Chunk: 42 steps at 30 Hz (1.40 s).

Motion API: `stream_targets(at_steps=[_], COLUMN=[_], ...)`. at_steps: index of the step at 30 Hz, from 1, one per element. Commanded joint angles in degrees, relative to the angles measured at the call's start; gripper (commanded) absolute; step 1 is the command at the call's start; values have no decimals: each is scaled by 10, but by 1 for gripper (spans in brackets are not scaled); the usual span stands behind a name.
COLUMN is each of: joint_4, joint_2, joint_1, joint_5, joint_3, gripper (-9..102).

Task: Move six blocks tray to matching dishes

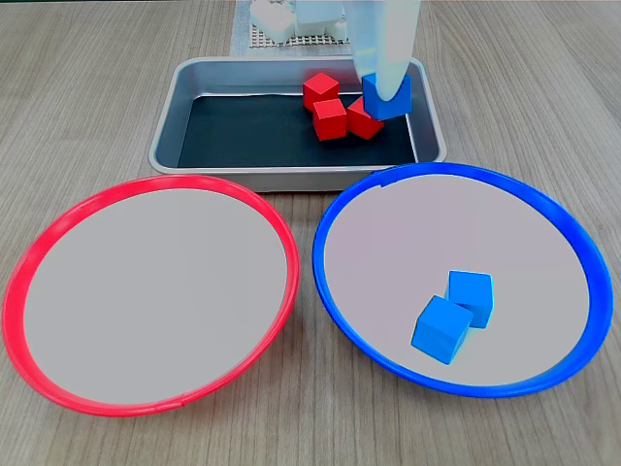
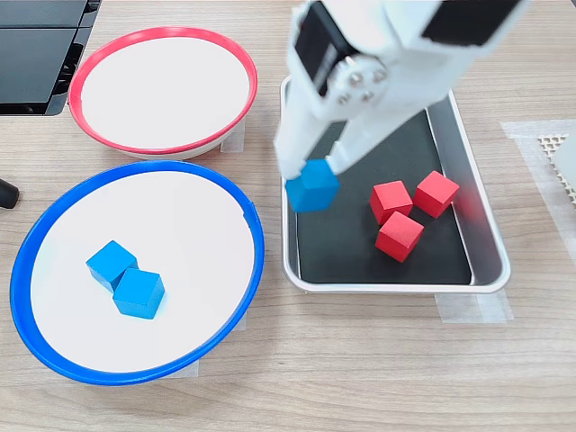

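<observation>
Pale wood-grain tabletop fills the background of both fixed views, with a strip of white mesh matting at one edge.

In a fixed view from the front, the tray (image 1: 184,107) is seen at twelve o'clock, the red-rimmed dish (image 1: 39,252) at seven o'clock and the blue-rimmed dish (image 1: 335,209) at five o'clock. The gripper (image 1: 386,97) is clenched on a blue block (image 1: 393,101), which is held above the tray's right-hand end, beside its wall. Three red blocks (image 1: 330,118) are clustered on the tray's black floor just to the nine o'clock side of the held block. Two blue blocks (image 1: 456,313), touching one another, are seen lying in the blue-rimmed dish.

In a fixed view from the side, the same gripper (image 2: 310,175) is shown with both fingers pressed to the blue block (image 2: 313,186), poised over the tray's (image 2: 396,286) left wall. The blue-rimmed dish (image 2: 256,243) lies directly toward nine o'clock from the held block, just beside the tray, while the red-rimmed dish (image 2: 243,67) sits toward eleven o'clock. The red blocks (image 2: 402,216) are left at three o'clock of the gripper, well inside the tray.

The carry is judged to turn on that one relation: the matching dish is the nearer one, straight across the adjacent tray wall. The block appears lifted enough to clear the wall, though this cannot be confirmed.
</observation>
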Motion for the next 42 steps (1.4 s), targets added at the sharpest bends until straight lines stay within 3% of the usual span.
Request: stream_targets(at_steps=[1, 7, 11, 13, 14, 16, 23, 25, 28, 33, 42], joint_4=[-76, -214, -221, -211, -199, -169, 36, 60, 76, 63, 3], joint_2=[-22, -133, -178, -178, -165, -138, 69, 115, 152, 153, 109], joint_1=[4, -3, -6, -7, -5, -1, 40, 55, 57, 25, -41], joint_5=[67, 76, 81, 82, 63, 50, -79, -117, -171, -203, -275], joint_3=[-76, -100, -113, -105, -100, -83, 102, 171, 246, 263, 258], gripper=[0, 0, 15, 19, 9, 1, 0, 0, 1, 15, 19])
